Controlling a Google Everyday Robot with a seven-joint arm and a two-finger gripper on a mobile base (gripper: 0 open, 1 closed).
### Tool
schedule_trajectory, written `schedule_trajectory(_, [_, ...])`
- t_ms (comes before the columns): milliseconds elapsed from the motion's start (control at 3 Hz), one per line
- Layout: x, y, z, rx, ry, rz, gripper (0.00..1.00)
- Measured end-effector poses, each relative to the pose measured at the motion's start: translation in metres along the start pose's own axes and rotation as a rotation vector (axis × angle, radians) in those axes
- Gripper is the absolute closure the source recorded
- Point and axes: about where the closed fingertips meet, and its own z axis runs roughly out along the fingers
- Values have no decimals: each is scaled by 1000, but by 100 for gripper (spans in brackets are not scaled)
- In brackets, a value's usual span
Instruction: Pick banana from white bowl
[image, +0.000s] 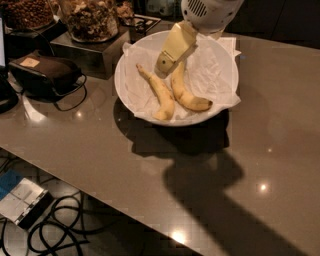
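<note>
gripper (167, 64): above white bowl (120, 96), over banana (186, 96) far end | bowl: near table (100, 155) far edge | slimmer banana (161, 94): just beside

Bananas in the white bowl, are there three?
No, the white bowl holds two, the banana and a slimmer banana, with the gripper over their far ends.

We have the white wrist (210, 12) at the top edge of the view, just right of centre. The beige gripper (165, 65) slants down from it toward the view's left. We can't judge the height of its tip.
</note>
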Motion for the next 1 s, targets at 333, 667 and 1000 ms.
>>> schedule_trajectory(333, [0, 0, 0, 0, 0, 0, 0])
schedule_trajectory(667, [3, -8, 17, 5, 22, 0, 0])
schedule_trajectory(1000, [8, -23, 37, 3, 52, 11, 0])
